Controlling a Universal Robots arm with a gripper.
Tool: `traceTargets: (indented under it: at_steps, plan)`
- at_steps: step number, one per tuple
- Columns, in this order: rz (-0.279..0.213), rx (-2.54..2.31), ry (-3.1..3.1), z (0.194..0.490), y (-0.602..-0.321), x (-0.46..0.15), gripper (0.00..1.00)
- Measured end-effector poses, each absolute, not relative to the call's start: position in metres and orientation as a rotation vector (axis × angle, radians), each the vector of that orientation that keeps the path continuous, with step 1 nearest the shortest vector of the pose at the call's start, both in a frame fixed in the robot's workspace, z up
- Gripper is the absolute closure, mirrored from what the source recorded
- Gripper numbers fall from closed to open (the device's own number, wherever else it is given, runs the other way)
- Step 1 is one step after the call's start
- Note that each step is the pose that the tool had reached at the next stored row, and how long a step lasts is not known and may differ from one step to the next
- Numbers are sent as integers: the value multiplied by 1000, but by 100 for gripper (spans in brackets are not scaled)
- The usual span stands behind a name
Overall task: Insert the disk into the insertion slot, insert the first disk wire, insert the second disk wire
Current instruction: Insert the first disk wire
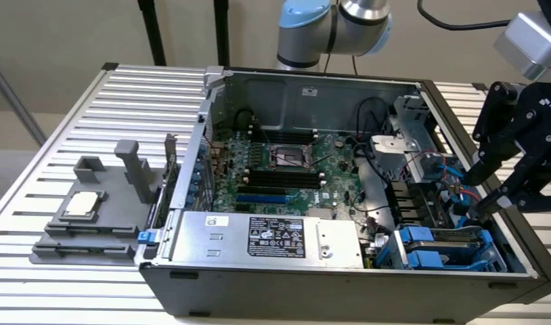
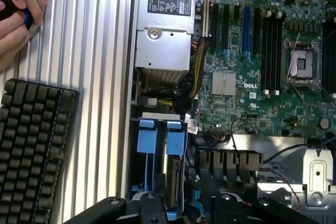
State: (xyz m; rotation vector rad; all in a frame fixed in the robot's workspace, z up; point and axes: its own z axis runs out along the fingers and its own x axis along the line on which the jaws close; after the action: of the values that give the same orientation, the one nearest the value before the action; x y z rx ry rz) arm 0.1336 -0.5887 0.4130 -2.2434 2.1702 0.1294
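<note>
The insertion slot (image 1: 449,249) is a grey cage with blue rails at the open computer case's near corner, on the exterior view's right. In the wrist view the slot (image 2: 148,142) shows two blue tabs, and the narrow edge of the disk (image 2: 173,178) lies inside it between the rails. My black gripper (image 1: 491,195) hangs just above the case's edge and a little beyond it. Its fingers stand apart, open, with nothing between them. Blue and red wires (image 1: 451,181) run loose inside the case near the gripper. The gripper's black links (image 2: 184,209) sit over the case's edge and beyond it.
A silver power supply (image 1: 267,237) with a black label lies beside the cage. The motherboard (image 1: 285,169) fills the case floor. A grey fixture (image 1: 91,210) stands on the slatted table at the exterior view's left. A keyboard (image 2: 31,150) and a person's hand (image 2: 16,9) are beside the case.
</note>
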Motion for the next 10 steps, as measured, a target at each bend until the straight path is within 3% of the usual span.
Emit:
traceTargets:
  at_steps: [10]
  plan:
    - [131, -2244, 2171, 395, -585, 164, 60]
